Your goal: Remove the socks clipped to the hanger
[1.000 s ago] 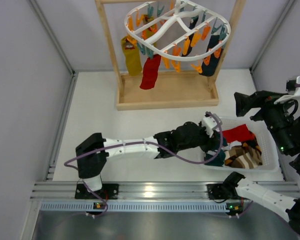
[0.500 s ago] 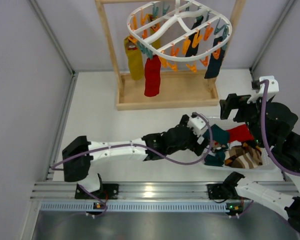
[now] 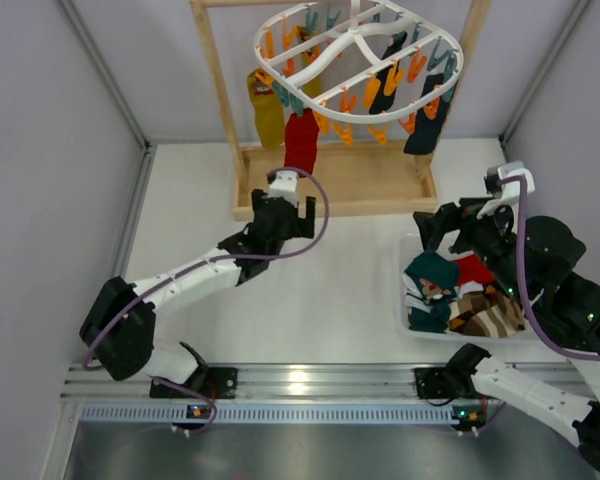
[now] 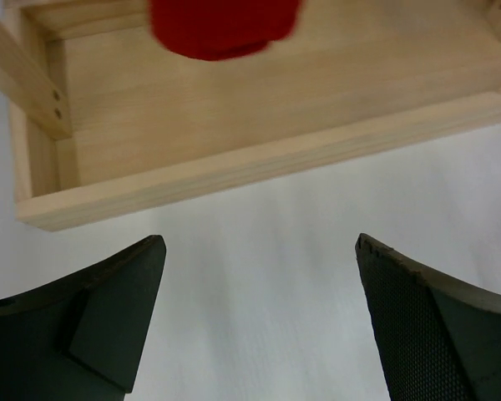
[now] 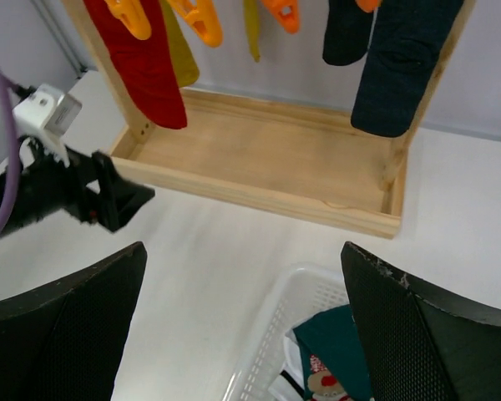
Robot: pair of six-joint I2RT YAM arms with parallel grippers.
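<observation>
The white lattice hanger (image 3: 355,60) hangs from the wooden stand with orange and teal pegs under it. Clipped to it are a red sock (image 3: 301,145), a mustard yellow sock (image 3: 267,112), a black sock (image 3: 385,90) and a dark navy sock (image 3: 423,125). My left gripper (image 3: 288,198) is open and empty, low over the table just before the stand's base, below the red sock's toe (image 4: 224,25). My right gripper (image 3: 446,226) is open and empty above the far end of the basket, facing the red sock (image 5: 146,67) and the navy sock (image 5: 401,67).
The wooden stand's tray base (image 3: 335,185) and uprights (image 3: 218,90) frame the hanger. A white plastic basket (image 3: 408,315) at the right holds a teal reindeer sock (image 3: 432,275), a red one (image 3: 477,268) and a striped brown one (image 3: 488,315). Grey walls enclose the table.
My left gripper opened over the basket, left the teal sock there, and swung back left to the stand under the red sock. My right arm moved left and down over the basket.
</observation>
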